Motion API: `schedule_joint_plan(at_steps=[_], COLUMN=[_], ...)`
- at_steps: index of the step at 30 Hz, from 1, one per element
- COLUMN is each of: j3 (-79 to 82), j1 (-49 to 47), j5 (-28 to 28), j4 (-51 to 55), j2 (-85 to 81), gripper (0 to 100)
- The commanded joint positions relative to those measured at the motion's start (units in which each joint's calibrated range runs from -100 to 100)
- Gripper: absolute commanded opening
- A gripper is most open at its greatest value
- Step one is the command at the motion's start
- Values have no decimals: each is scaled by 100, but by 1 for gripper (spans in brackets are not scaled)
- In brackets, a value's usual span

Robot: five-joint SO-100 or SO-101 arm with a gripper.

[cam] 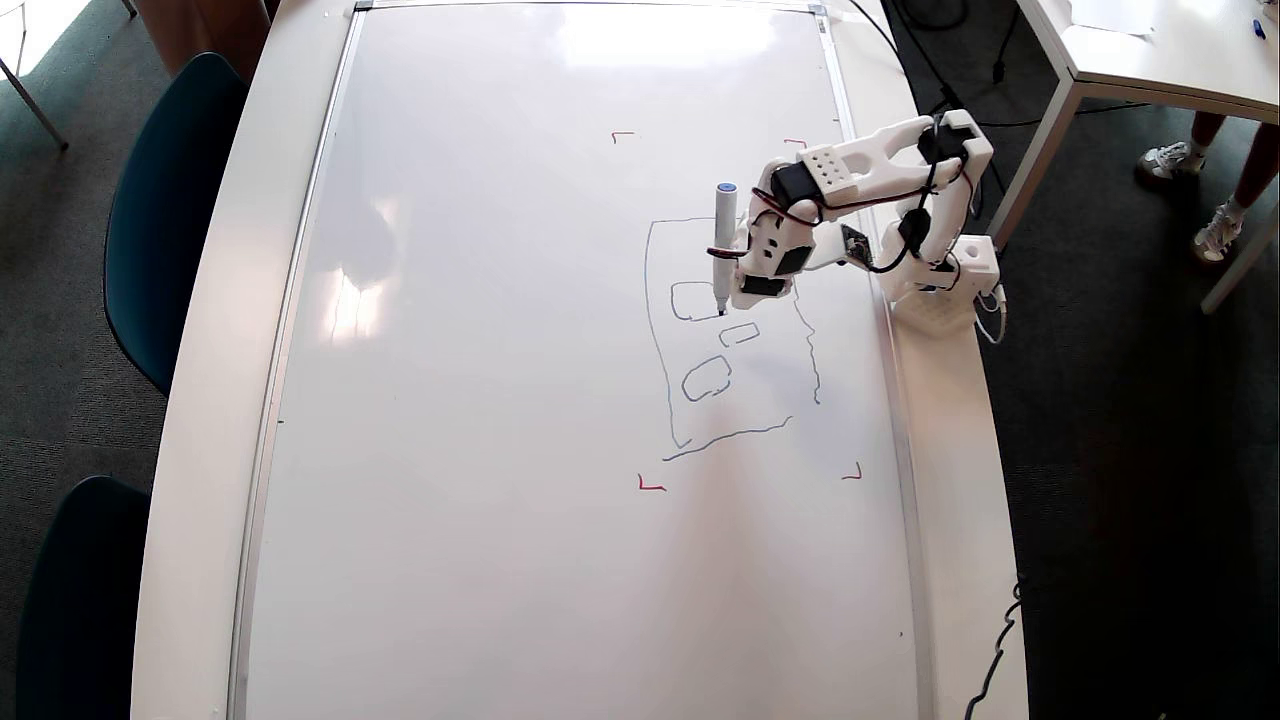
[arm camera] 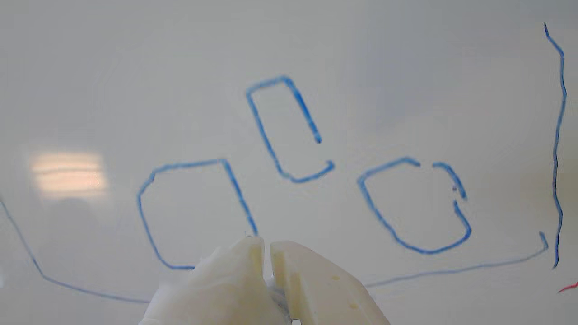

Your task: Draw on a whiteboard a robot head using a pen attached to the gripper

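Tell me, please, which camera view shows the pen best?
The overhead view: the pen shows whole there, blue cap to dark tip touching the whiteboard. In the wrist view the white jaws hide the barrel; at most the tip shows.

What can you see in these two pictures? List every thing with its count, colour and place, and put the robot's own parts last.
whiteboard: one, glossy white, covering the table.
robot head: one, blue line drawing, inside the corner marks.
corner marks: four, red, around the drawing.
chairs: two, dark blue, left of the table in the overhead view.
second table: one, white, top right.
pen: one, white with blue cap, tip on the board.
tool: one, white, nearly shut.
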Motion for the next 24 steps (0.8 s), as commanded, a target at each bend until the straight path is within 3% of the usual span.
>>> schedule_joint_plan(at_steps=[1, 24], j3=[-307, -3232], j1=[68, 179], j5=[26, 53], j4=[97, 44], j2=[-232, 2693], gripper=[1, 1])
